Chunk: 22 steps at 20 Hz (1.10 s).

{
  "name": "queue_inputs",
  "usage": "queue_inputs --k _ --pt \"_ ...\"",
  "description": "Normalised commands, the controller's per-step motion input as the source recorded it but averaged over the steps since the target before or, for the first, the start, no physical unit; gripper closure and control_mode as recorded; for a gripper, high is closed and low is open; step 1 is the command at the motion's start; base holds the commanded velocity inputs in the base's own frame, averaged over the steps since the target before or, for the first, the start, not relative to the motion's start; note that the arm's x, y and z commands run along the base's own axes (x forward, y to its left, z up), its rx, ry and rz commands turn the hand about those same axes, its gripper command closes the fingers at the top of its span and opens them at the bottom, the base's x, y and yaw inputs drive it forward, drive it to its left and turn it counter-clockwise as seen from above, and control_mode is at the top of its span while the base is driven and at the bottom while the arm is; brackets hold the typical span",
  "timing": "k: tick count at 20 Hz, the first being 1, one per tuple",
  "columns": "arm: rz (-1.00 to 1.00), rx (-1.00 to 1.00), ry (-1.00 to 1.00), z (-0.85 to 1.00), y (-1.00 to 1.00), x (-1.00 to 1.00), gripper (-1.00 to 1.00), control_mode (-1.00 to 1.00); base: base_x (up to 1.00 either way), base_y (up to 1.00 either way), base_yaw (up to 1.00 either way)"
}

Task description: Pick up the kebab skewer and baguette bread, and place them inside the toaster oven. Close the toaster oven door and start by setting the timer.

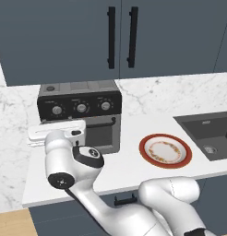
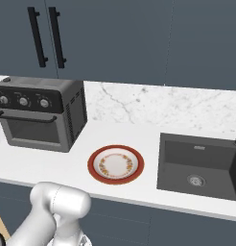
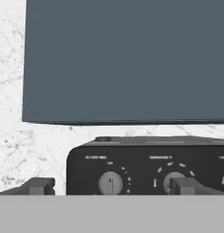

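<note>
Black-and-silver toaster oven (image 2: 41, 115) – door (image 2: 33, 130) shut, three knobs; end effector (image 3: 111, 185) released, level before its panel.

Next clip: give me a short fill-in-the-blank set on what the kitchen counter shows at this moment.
1. The toaster oven door is ____.
2. The black top panel of the toaster oven carries ____ round knobs.
3. The red-rimmed plate lies between the toaster oven and the ____.
4. The gripper, facing the knobs, has its jaws ____.

Missing words: closed; three; sink; open
</note>
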Motion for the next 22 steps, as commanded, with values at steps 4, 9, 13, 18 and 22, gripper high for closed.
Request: queue_inputs --k 4,9,13,18,22 --pt "-0.01 0.00 0.00 0.00 0.00 0.09 -1.00 -1.00 0.00 0.00 0.00" --pt "-0.04 0.00 0.00 -0.03 0.00 0.10 -1.00 -1.00 0.00 0.00 0.00" --pt "-0.03 0.00 0.00 -0.05 0.00 0.19 -1.00 -1.00 0.00 0.00 0.00" --pt "-0.02 0.00 0.00 -0.05 0.00 0.19 -1.00 -1.00 0.00 0.00 0.00" --pt "0.00 0.00 -0.01 -0.15 0.00 0.15 -1.00 -1.00 0.00 0.00 0.00"
